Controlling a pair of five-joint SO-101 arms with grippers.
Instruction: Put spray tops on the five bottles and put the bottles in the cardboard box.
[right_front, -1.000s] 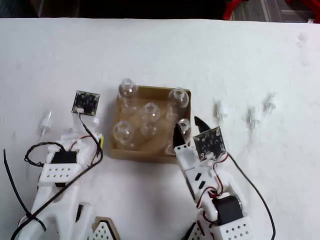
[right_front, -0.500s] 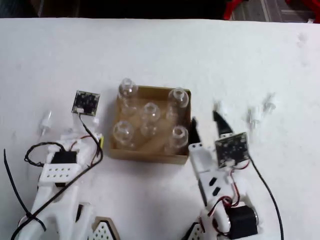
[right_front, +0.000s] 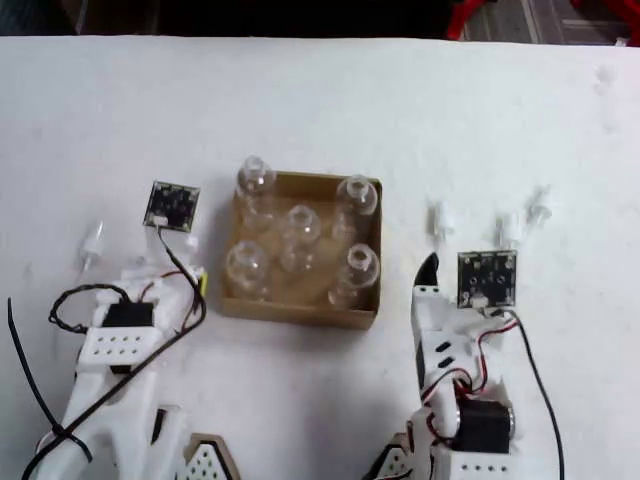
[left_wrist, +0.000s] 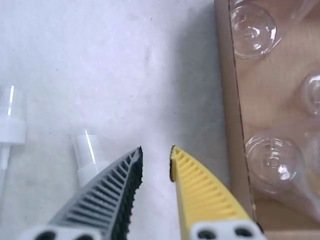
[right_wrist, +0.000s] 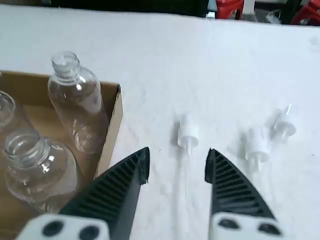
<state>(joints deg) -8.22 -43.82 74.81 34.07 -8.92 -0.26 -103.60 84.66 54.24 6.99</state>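
All five bottles (right_front: 300, 225) sit open-necked in the box (right_front: 298, 312), none capped yet. Three tops (right_front: 437, 218) lie at the box's 3 o'clock, and two tops at its 9. The right gripper (right_wrist: 177, 167) hovers with its jaws wide apart, the nearest top at its 12. The left gripper (left_wrist: 156, 152) has its jaws a sliver apart, gripping nothing.

My guess is the tops are featherweight and skittish with a bendy dip tube, so pinch the fat collar, not the tube. The bottles look thin, light and slick, so go gently at the neck.

The right wrist view gives the necks and tubes side-on, which overhead flattens. The left wrist view has a second top (left_wrist: 86, 152) just beside the grey jaw, hard to pick out from above.
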